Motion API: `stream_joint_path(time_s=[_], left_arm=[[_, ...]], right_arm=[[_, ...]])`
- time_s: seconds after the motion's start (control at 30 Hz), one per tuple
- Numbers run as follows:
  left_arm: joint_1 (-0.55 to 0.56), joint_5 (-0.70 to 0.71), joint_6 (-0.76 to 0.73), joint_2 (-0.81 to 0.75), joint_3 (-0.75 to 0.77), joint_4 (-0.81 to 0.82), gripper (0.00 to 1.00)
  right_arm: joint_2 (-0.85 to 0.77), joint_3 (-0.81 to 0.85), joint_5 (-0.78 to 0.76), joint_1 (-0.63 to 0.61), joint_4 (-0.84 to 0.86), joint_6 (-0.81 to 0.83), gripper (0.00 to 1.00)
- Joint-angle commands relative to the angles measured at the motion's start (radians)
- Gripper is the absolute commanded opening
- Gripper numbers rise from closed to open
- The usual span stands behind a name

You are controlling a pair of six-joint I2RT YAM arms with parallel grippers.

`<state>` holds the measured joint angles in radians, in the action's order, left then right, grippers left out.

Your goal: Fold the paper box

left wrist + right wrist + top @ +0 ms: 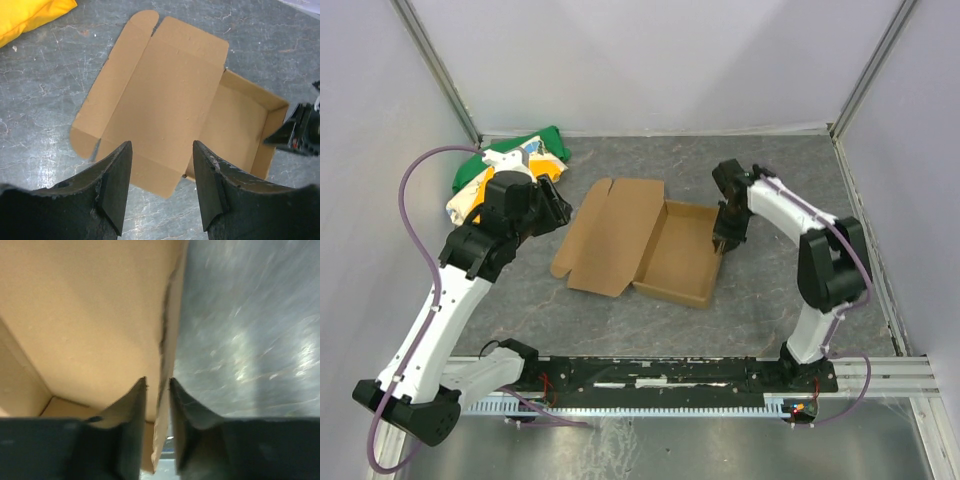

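Note:
The paper box (650,245) is brown cardboard lying mid-table. Its tray is formed on the right and its lid (165,85) lies open and flat to the left. My left gripper (555,210) hovers at the lid's left side; in its wrist view the gripper (161,145) is open with nothing between the fingers. My right gripper (725,238) is at the tray's right wall. In the right wrist view the gripper (158,381) straddles that wall (169,335), one finger inside the tray and one outside. The jaws are narrow, with a slim gap left of the wall.
A green, yellow and white cloth bundle (510,165) lies at the back left behind my left arm; its yellow part (30,15) shows in the left wrist view. White walls enclose the grey table (770,300). A metal rail (880,370) runs along the near edge.

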<state>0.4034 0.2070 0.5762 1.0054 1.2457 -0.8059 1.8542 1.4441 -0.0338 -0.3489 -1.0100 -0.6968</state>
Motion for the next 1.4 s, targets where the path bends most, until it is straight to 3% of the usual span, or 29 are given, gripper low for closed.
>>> stream_joint_path(time_s=[0.0, 0.1, 0.17, 0.33, 0.43, 0.6, 0.8, 1.03, 1.23, 1.37], left_arm=[[-0.002, -0.028, 0.036, -0.008, 0.008, 0.038, 0.59], [-0.002, -0.043, 0.039, -0.007, -0.017, 0.043, 0.59], [-0.002, -0.049, 0.037, -0.012, -0.026, 0.042, 0.59], [-0.002, -0.05, 0.034, -0.023, -0.055, 0.043, 0.59], [-0.003, -0.062, 0.037, -0.021, -0.067, 0.04, 0.58], [-0.002, -0.104, 0.045, -0.036, -0.064, 0.028, 0.58], [-0.002, -0.158, 0.03, -0.084, -0.117, 0.06, 0.59], [-0.002, -0.173, 0.11, -0.148, -0.211, 0.083, 0.59], [-0.002, -0.151, 0.135, -0.161, -0.235, 0.077, 0.59], [-0.002, -0.123, 0.129, -0.142, -0.224, 0.061, 0.6]], right_arm=[[-0.235, -0.166, 0.191, -0.041, 0.162, -0.289, 0.4], [-0.337, -0.201, 0.214, -0.088, 0.135, -0.265, 0.51], [-0.383, -0.165, 0.212, -0.097, 0.06, -0.158, 0.57], [-0.397, -0.03, 0.128, -0.099, -0.032, 0.307, 0.62], [-0.308, 0.018, 0.043, -0.096, 0.061, 0.493, 0.63], [-0.018, 0.225, 0.072, -0.092, 0.071, 0.681, 0.57], [0.133, 0.314, 0.047, -0.089, 0.139, 0.754, 0.56], [0.207, 0.338, 0.028, -0.085, 0.162, 0.782, 0.55], [0.28, 0.376, 0.037, -0.065, 0.147, 0.665, 0.38], [0.26, 0.325, 0.044, -0.063, 0.179, 0.618, 0.35]])
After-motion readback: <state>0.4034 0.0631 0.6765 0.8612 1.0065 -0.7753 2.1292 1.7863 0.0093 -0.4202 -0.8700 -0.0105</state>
